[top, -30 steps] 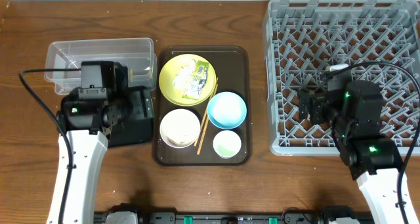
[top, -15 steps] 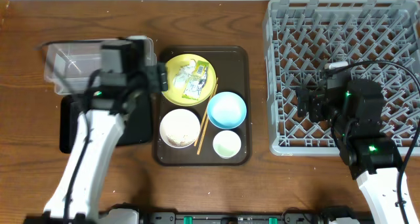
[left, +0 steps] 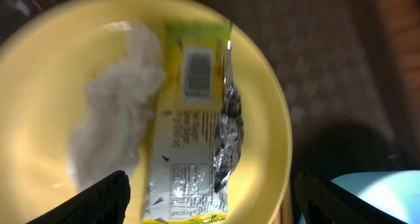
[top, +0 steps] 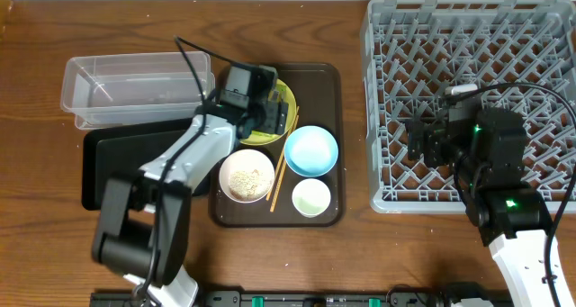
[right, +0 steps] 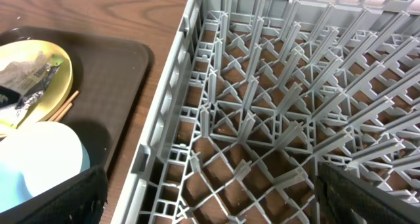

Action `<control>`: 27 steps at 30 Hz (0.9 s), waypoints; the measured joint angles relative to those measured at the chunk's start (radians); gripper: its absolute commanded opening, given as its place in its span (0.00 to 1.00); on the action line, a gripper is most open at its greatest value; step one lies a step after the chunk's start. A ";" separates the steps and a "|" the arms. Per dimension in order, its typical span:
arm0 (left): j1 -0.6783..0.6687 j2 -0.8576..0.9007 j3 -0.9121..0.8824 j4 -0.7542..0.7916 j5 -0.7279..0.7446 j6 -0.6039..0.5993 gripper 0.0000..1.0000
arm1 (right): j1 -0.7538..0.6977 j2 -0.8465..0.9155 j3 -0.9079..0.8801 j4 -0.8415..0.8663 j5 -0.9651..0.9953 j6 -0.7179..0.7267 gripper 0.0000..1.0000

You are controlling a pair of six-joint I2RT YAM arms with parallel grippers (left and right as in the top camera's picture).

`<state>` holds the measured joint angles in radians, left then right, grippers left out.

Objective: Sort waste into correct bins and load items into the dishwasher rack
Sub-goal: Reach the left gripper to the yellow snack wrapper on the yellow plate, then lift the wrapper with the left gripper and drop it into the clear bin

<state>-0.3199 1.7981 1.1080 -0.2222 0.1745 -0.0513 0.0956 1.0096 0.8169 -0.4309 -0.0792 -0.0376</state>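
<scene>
The left gripper is hanging wide open right over the yellow plate, gripping nothing. The green-and-yellow wrapper is lying on the plate between its two fingers, with the white tissue touching the wrapper's side. The plate is sitting on the brown tray, near the clear tub and the black tray. The blue bowl, the white bowl with rice, the cup and the chopsticks are sitting there too. The right gripper is hanging wide open over the grey rack, holding nothing.
</scene>
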 measured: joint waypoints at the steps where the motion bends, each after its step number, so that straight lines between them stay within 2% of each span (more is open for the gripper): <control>1: -0.005 0.016 0.000 0.000 -0.006 0.000 0.83 | 0.000 0.000 0.000 0.000 0.000 0.000 0.99; 5: -0.017 0.068 0.000 0.000 -0.045 0.000 0.82 | 0.000 0.000 0.000 0.000 0.000 0.000 0.99; 7: -0.018 0.088 0.000 -0.001 -0.054 -0.002 0.78 | 0.000 0.000 0.000 0.000 0.000 0.000 0.99; 10: -0.018 0.110 0.000 -0.001 -0.069 -0.006 0.64 | 0.000 0.000 0.000 0.000 0.000 0.000 0.99; 14: -0.019 0.111 0.000 0.001 -0.078 -0.007 0.39 | 0.000 0.000 0.000 0.000 0.000 0.000 0.99; 19: -0.023 0.111 0.000 -0.006 -0.077 -0.010 0.19 | 0.000 0.000 0.000 0.000 0.000 0.000 0.99; 21: -0.023 0.109 0.000 -0.008 -0.077 -0.008 0.15 | 0.000 0.000 0.000 0.000 0.000 0.000 0.99; 27: -0.021 0.040 0.000 -0.021 -0.077 -0.008 0.15 | 0.000 0.000 0.000 0.000 0.000 0.000 0.99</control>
<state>-0.3412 1.8381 1.1084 -0.2432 0.0975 -0.0589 0.0956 1.0096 0.8169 -0.4309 -0.0788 -0.0376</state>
